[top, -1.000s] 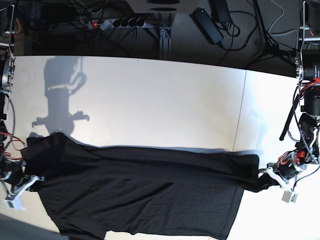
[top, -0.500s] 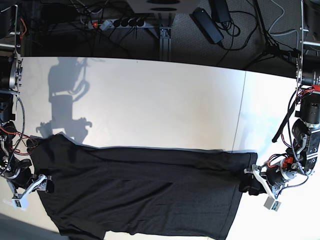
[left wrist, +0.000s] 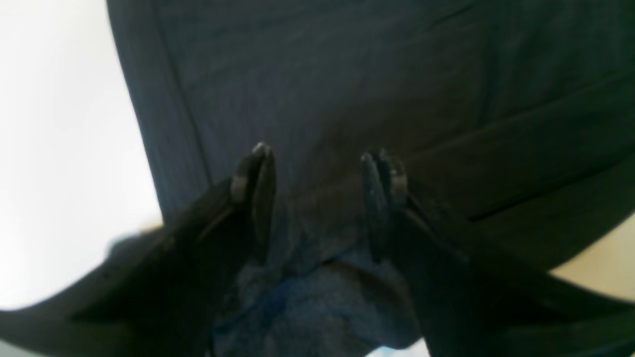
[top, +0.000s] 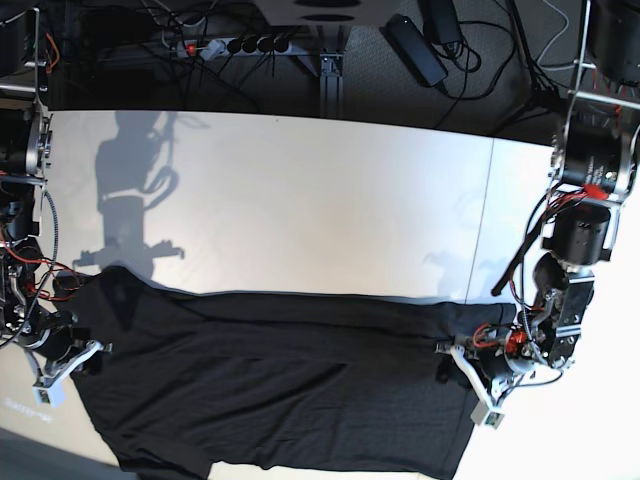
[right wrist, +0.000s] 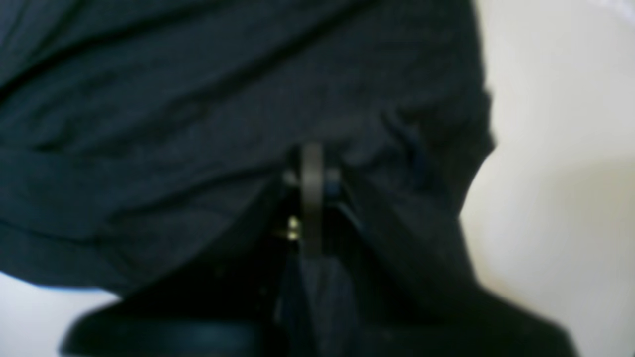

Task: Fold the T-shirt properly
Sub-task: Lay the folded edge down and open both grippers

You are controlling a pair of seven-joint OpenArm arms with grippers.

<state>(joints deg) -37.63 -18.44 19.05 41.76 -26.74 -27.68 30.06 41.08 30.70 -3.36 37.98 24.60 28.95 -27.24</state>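
Gathering step: right gripper (right wrist: pixel 311 163) nearly shut above the T-shirt (top: pixel 290 390) edge, left gripper (left wrist: pixel 317 198) spread over its opposite edge, which it must pinch next.

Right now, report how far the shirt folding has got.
Done: the T-shirt lies spread as a wide band across the white table, its far edge fairly straight. In hand: the right claw is nearly shut above the fabric at one side, while the left claw stands open over the other side, both gripping nothing. Left: no neat fold shows yet; sleeves and body remain to be folded in.
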